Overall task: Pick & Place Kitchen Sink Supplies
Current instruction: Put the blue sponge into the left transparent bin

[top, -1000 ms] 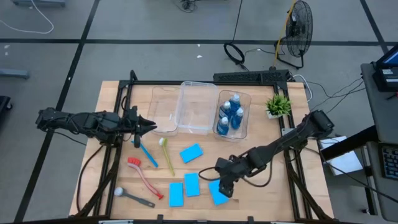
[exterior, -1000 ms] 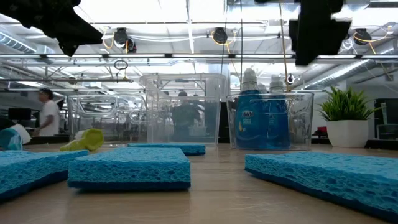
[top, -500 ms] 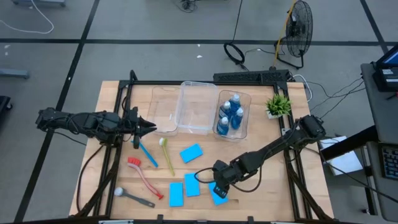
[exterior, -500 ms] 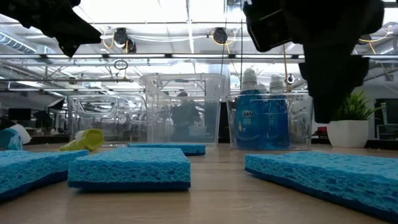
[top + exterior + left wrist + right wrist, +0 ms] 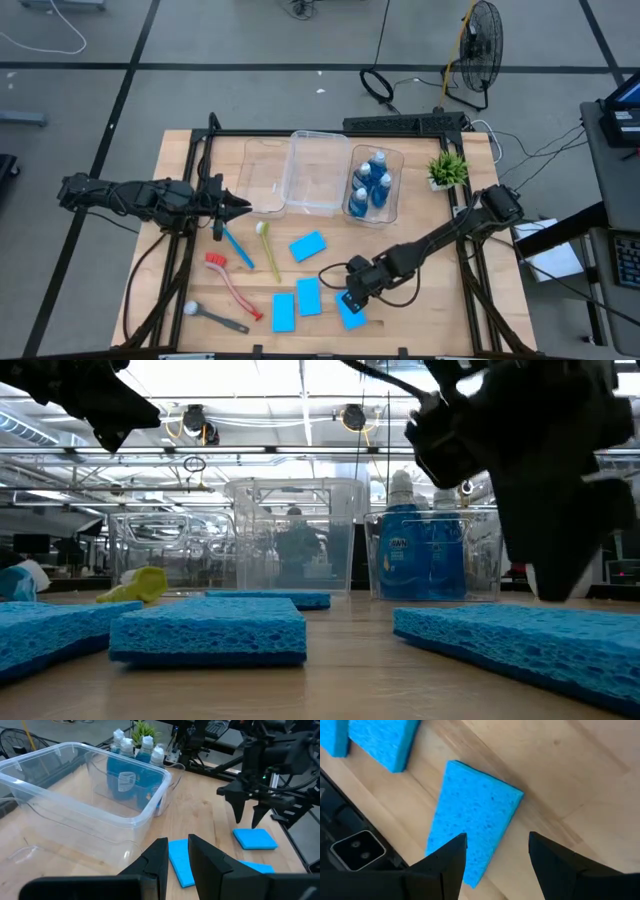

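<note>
Several blue sponges lie flat on the wooden table: one [image 5: 308, 245] mid-table, two [image 5: 308, 296] [image 5: 283, 312] near the front, and one [image 5: 352, 316] at the front right. My right gripper [image 5: 345, 298] hangs open just above that last sponge [image 5: 475, 815], fingers pointing down, clear of it. Blue [image 5: 236, 248], yellow-green [image 5: 268, 250], red [image 5: 232, 284] and grey-black [image 5: 216, 318] brushes lie at the left. The bottles [image 5: 372, 185] stand in a clear bin. My left gripper [image 5: 236, 205] waits at the left, fingers a narrow gap apart and empty.
Two more clear bins [image 5: 315, 172] [image 5: 262, 180] stand at the back of the table, left of the bottle bin. A small green potted plant [image 5: 447, 168] sits at the back right. Bare wood lies right of the front-right sponge.
My right gripper has come down toward the front-right sponge, and its wrist has rolled. Its fingers have stayed open. The sponges and brushes have not moved.
</note>
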You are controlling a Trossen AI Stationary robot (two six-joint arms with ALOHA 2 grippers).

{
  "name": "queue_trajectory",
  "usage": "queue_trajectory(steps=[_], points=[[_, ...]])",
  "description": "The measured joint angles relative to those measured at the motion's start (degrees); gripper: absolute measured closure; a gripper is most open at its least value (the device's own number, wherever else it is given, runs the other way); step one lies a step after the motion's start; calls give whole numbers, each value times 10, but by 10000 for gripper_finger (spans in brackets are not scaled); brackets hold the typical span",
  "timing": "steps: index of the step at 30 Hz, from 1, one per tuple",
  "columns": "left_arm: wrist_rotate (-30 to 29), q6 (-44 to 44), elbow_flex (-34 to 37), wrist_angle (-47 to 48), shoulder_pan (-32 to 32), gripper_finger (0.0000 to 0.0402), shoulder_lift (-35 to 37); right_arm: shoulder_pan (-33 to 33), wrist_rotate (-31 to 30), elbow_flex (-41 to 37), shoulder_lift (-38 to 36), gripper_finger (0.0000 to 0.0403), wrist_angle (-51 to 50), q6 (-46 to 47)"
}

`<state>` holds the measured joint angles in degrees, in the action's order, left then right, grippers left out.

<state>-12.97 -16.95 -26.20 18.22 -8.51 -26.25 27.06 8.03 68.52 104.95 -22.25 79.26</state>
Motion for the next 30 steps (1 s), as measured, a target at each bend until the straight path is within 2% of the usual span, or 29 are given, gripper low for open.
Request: queue_trajectory(steps=[10, 21, 25, 30], points=[[0, 0, 0, 0, 0, 325, 0, -8, 8, -56, -2, 204, 49, 7], [-1, 3, 0, 0, 0, 325, 0, -7, 17, -40, -15, 204, 108, -30], [-2, 3, 0, 0, 0, 325, 0, -7, 40, -36, -9, 204, 100, -36], [-4, 7, 0, 0, 0, 325, 0, -10, 41, -36, 10, 204, 90, -39]])
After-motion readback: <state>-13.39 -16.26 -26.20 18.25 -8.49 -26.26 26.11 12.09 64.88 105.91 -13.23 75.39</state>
